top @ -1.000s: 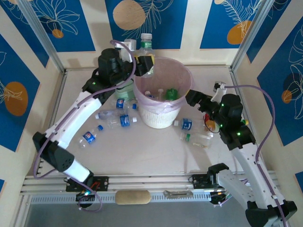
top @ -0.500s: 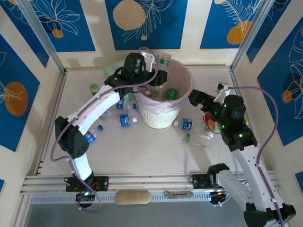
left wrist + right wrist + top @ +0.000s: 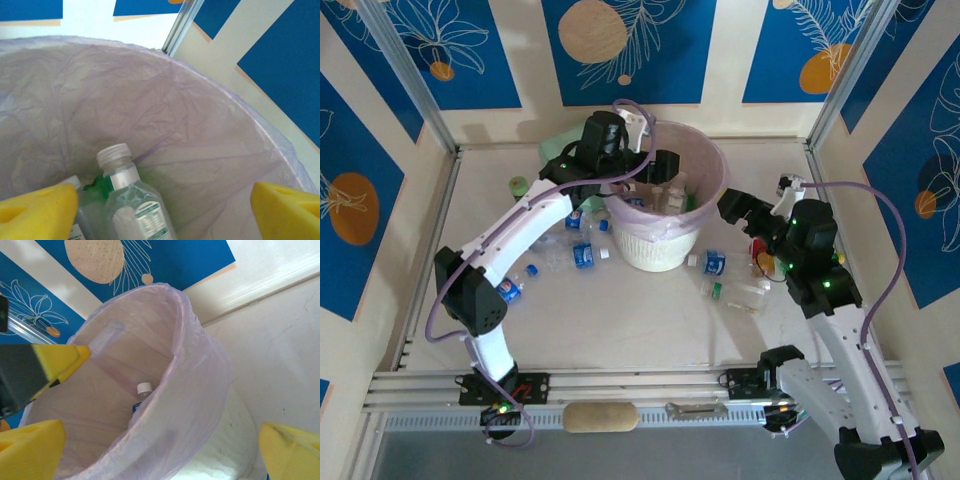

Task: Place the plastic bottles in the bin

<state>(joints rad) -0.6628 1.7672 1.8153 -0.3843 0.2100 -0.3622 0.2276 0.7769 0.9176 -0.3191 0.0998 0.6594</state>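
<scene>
The bin (image 3: 718, 160) is a white woven wastebasket with a pink liner, at the table's middle back. My left gripper (image 3: 655, 168) hangs open over its left rim. In the left wrist view the yellow pads (image 3: 37, 210) stand wide apart, and a clear bottle with a white cap (image 3: 131, 200) lies loose below them against the liner (image 3: 200, 130). That bottle (image 3: 672, 195) rests inside the bin. My right gripper (image 3: 728, 207) is open just right of the bin, holding nothing. More plastic bottles (image 3: 585, 255) lie on the table left of the bin and right of it (image 3: 715, 262).
A short dark jar with a green lid (image 3: 519, 185) stands at the left back. A mint-green box (image 3: 553, 150) sits behind the left arm. A larger clear bottle (image 3: 740, 292) and a small red and yellow item (image 3: 760, 262) lie under the right arm.
My left arm swung right over the bin with a bottle, then its jaws opened and the bottle dropped inside. The right arm has hardly moved.
</scene>
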